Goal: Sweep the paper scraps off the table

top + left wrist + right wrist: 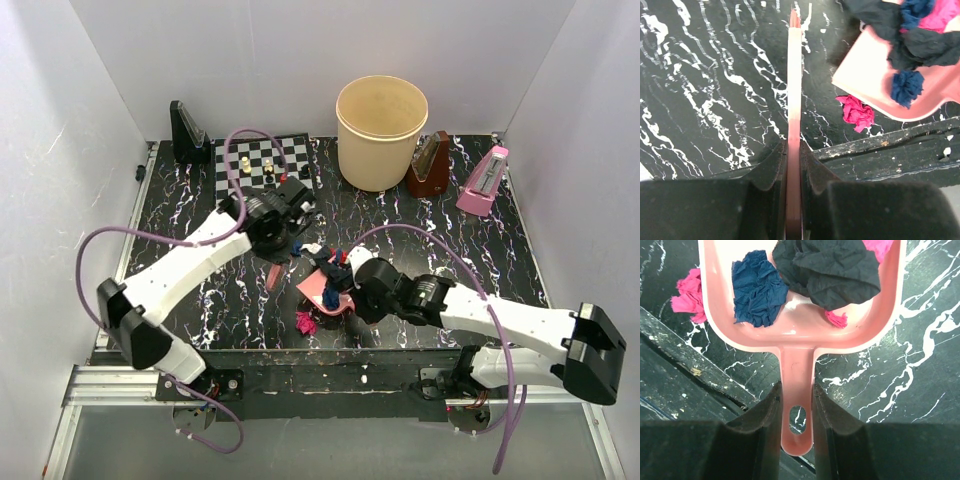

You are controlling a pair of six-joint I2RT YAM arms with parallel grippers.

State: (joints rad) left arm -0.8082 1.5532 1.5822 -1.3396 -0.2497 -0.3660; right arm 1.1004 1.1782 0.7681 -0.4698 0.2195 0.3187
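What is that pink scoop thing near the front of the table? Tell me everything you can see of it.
It is a pink dustpan, smooth and glossy like plastic, with a shallow tray, raised rounded walls and a short flat handle pierced by a hanging hole. The right gripper clamps that handle between its two fingers. Crumpled paper lies inside: a dark blue wad, a black wad and magenta bits. It is near the table's front edge, a magenta wad just outside its wall.

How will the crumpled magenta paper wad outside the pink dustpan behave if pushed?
The crumpled magenta paper wad looks light and soft, likely tumbling rather than rolling. Lying near the black marbled table's edge, it might skid off.
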